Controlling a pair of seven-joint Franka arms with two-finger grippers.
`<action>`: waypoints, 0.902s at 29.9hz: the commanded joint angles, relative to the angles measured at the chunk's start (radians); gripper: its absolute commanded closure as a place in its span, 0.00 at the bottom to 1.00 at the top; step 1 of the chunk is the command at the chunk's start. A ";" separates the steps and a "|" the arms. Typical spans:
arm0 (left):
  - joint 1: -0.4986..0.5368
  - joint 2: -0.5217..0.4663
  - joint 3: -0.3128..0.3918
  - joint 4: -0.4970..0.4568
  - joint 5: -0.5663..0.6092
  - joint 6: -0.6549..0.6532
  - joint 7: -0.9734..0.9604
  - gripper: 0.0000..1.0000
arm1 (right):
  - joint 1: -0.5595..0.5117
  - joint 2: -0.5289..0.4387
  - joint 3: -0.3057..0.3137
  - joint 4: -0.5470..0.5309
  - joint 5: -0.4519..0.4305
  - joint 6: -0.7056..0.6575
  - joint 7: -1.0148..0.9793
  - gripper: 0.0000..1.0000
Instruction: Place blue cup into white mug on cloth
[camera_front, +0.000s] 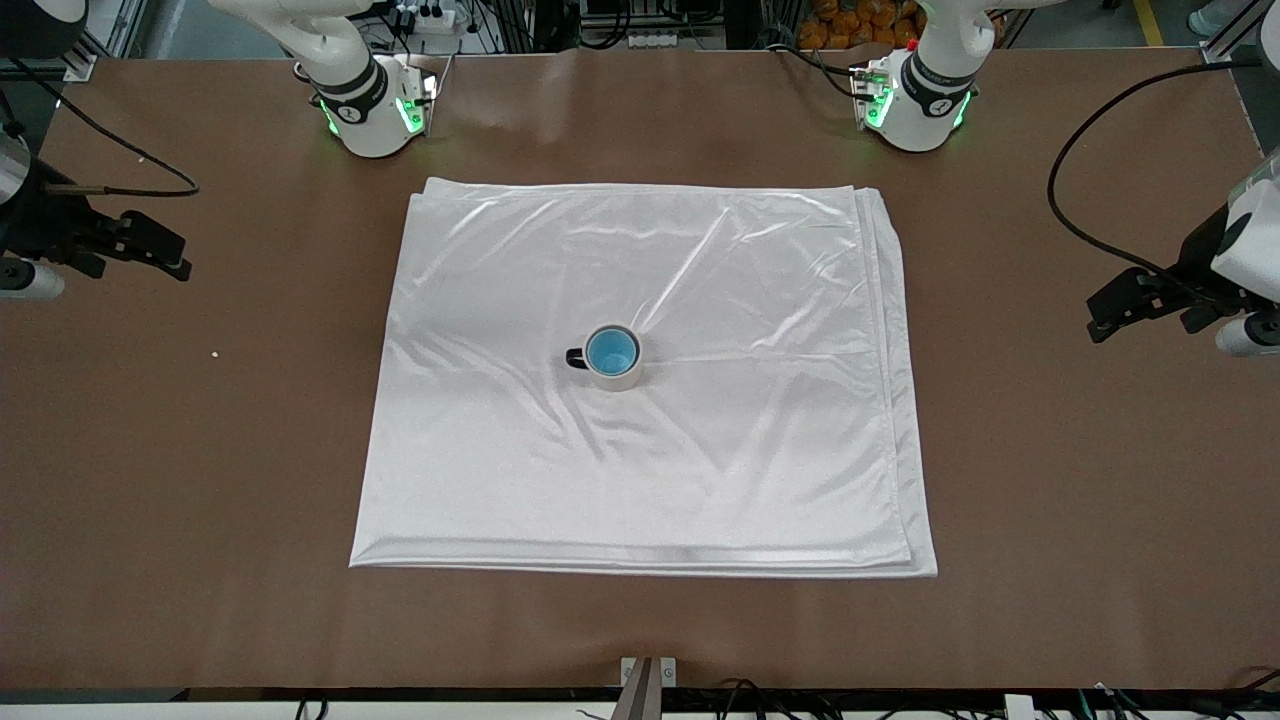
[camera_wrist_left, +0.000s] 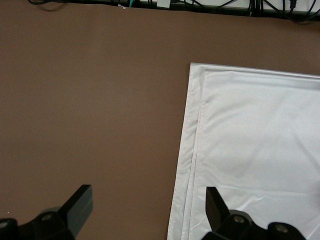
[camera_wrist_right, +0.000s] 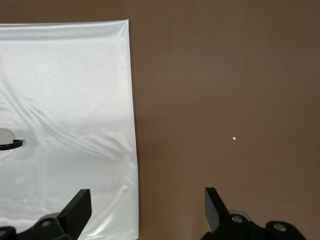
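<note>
— White satin first: how many cloths do you count?

— One cloth (camera_front: 650, 400), folded in layers, filling the middle of the front view on the brown table (camera_front: 1080, 500). One white mug (camera_front: 618, 370) stands on it, just about at the centre, with the one blue cup (camera_front: 612, 351) already sitting inside; only its bright blue inside shows within the mug's rim. The mug's black handle points toward my right arm's end of the table.

— And your pincers?

— Two. My left gripper (camera_front: 1140, 310) hangs at the right edge of the front view, over bare table just off the cloth's layered edge. My right gripper (camera_front: 150, 245) hangs at the left edge of that view, over bare table too. Both are open, fingers spread wide, nothing between them.

— What does each wrist camera add?

— My left wrist view shows my left gripper (camera_wrist_left: 147, 210) at the bottom of the frame, with the cloth's (camera_wrist_left: 255, 150) stacked hems and a corner at upper right; no mug or cup appears there. My right wrist view shows my right gripper (camera_wrist_right: 147, 210) likewise, the cloth's (camera_wrist_right: 65, 115) edge running down the frame, and a sliver of the mug (camera_wrist_right: 6, 136) with its handle at the left edge. A small white speck (camera_wrist_right: 234, 138) lies on the table; the front view has it (camera_front: 214, 353) at mid left.

— Room to move?

— Broad brown table borders the cloth on every edge, widest toward each arm's end.
</note>
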 joint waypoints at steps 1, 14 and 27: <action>0.026 -0.064 -0.028 -0.075 0.007 0.030 -0.019 0.00 | -0.015 -0.022 0.011 -0.019 0.014 0.001 0.014 0.00; 0.052 -0.070 -0.028 -0.112 -0.026 0.055 0.041 0.00 | -0.017 -0.023 0.011 -0.020 0.014 0.001 0.014 0.00; 0.052 -0.067 -0.031 -0.101 -0.062 0.053 0.039 0.00 | -0.023 -0.022 0.013 -0.025 0.016 0.009 0.014 0.00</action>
